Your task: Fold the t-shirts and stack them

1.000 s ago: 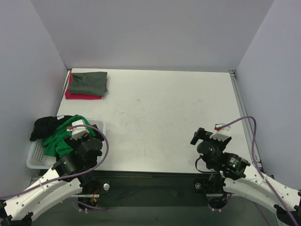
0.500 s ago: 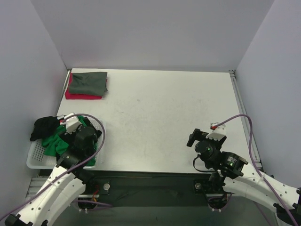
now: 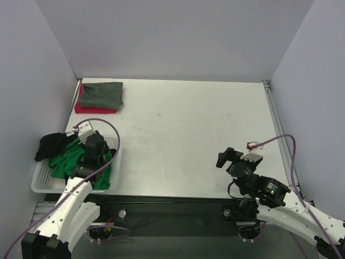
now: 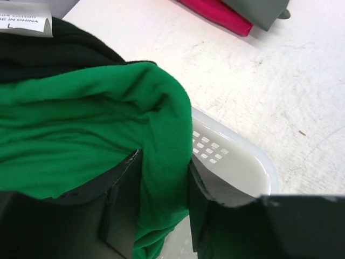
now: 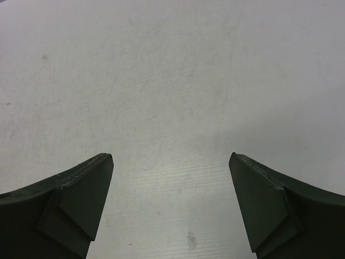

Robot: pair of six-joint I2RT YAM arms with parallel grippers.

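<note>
A crumpled green t-shirt (image 3: 66,159) and a black t-shirt (image 3: 50,144) lie heaped in the white basket (image 3: 40,184) at the near left. My left gripper (image 3: 92,152) reaches down into the basket. In the left wrist view, that gripper (image 4: 163,162) has both pads pressed against a raised fold of the green t-shirt (image 4: 108,124), with the black t-shirt (image 4: 54,54) behind it. A folded grey-green t-shirt (image 3: 102,94) rests on a folded pink-red t-shirt (image 3: 89,109) at the far left. My right gripper (image 3: 223,157) hovers open over bare table (image 5: 171,159).
The basket's perforated wall (image 4: 237,167) stands just right of the left fingers. Grey walls enclose the table on three sides. A metal rail (image 3: 277,129) runs along the table's right edge. The folded stack's corner (image 4: 221,13) shows beyond the basket.
My left arm moved forward and lowered into the basket, and its jaws closed from wide open onto the green fold. The right arm shifted slightly.
</note>
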